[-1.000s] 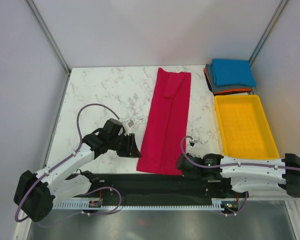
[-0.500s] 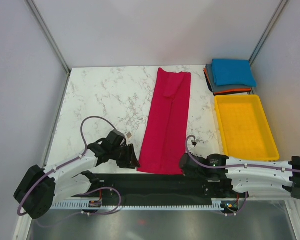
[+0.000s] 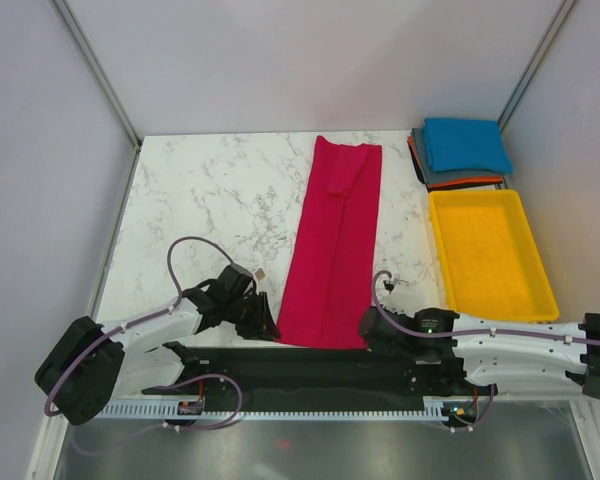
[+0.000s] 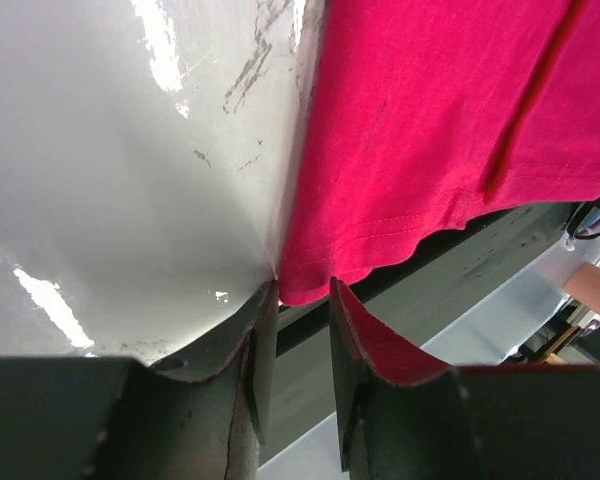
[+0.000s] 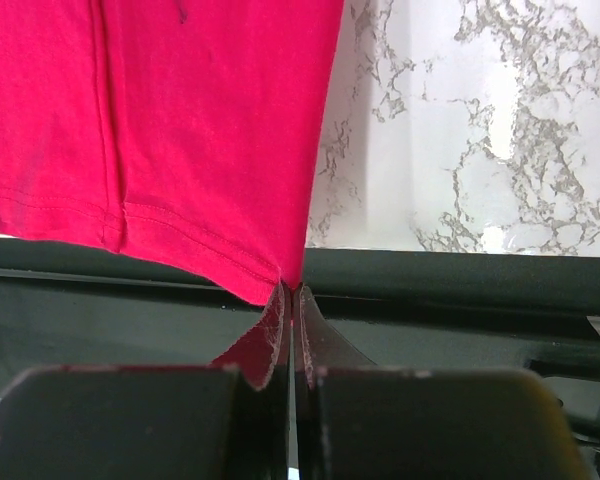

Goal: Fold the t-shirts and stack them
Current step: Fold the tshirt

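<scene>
From above: the red t-shirt [image 3: 332, 245] lies lengthwise on the bench [image 3: 210, 200], with folded tees [image 3: 465, 145] at the far right

Left wrist: the left hand [image 4: 302, 292] is narrowly apart at the shirt's near hem corner

Right wrist: the right hand [image 5: 292, 292] is pinched closed on the other near corner

A white, grey-veined marble counter [image 3: 210, 190] is lying between plain pale walls [image 3: 310, 60], slim metal posts [image 3: 95, 72] running up the back corners. Overhead light is glinting off its glossy top, and a black strip [image 3: 280, 375] is edging its near side.
</scene>
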Motion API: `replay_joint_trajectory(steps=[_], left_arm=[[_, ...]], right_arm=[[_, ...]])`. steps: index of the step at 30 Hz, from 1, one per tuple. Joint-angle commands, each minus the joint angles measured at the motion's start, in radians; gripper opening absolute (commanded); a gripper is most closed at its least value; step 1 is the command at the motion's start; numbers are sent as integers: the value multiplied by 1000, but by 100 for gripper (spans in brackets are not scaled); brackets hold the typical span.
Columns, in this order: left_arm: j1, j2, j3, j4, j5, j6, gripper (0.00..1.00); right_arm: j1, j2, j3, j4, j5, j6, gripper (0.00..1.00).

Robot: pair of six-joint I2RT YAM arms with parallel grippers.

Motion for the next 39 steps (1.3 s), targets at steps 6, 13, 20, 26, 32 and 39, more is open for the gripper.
replay_joint_trajectory(steps=[6,13,20,26,32,39], left_arm=[[-12,47,4,92,32,-39,5],[-12,19,114,34,41,-60,2],[8,217,301,27,35,-30,2],[100,461,572,15,66,30,2],[176,654,793,-54,80,68,2],[262,813,1036,-98,130,107,2]], right_arm=[[0,-44,1,-17,29,10,0],[-20,-10,65,-50,85,-56,0],[-279,106,179,18,46,-383,0],[-536,278,298,171,-64,-694,0],[-705,461,430,229,-135,-824,0],[-866,574,559,245,-260,-938,0]])
